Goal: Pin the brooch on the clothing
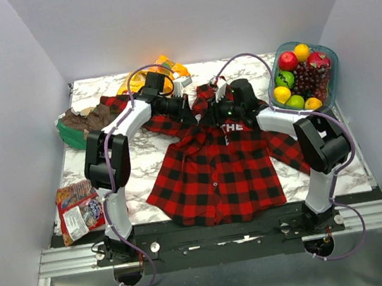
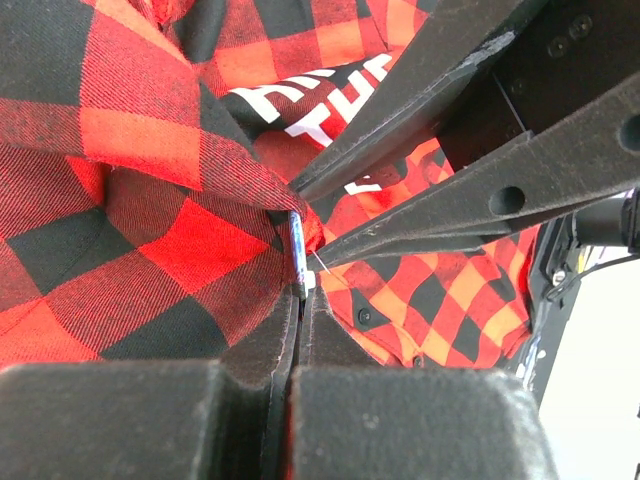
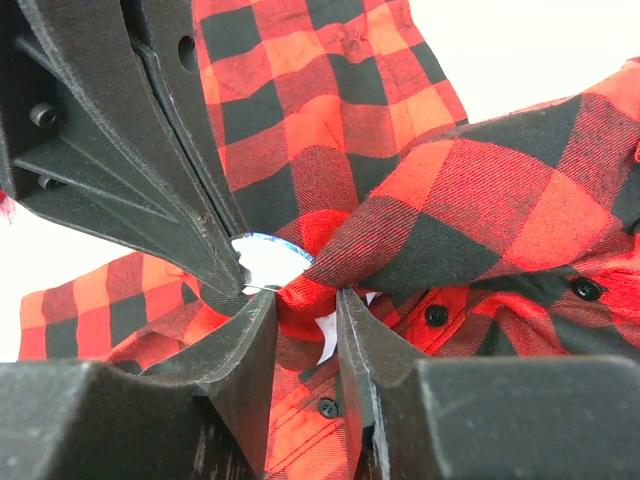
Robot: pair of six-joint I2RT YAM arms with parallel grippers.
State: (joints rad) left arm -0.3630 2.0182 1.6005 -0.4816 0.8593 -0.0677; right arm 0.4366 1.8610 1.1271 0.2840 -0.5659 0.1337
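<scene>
The red and black plaid shirt (image 1: 217,175) lies spread on the marble table, white letters (image 1: 232,128) on its chest. Both grippers meet at its collar area. My left gripper (image 1: 187,108) is shut on the brooch, which shows edge-on as a thin pale sliver (image 2: 296,245) at my fingertips (image 2: 300,292). In the right wrist view the brooch is a small pale disc (image 3: 268,262) pressed against the cloth. My right gripper (image 3: 308,300) is partly open around a raised bunch of red shirt fabric (image 3: 305,290), right beside the brooch. It also shows in the top view (image 1: 217,114).
A bowl of fruit (image 1: 302,76) stands at the back right. An orange snack bag (image 1: 166,67) lies behind the shirt, a brown and green bag (image 1: 85,122) at the left, and snack packets (image 1: 78,210) at the front left edge.
</scene>
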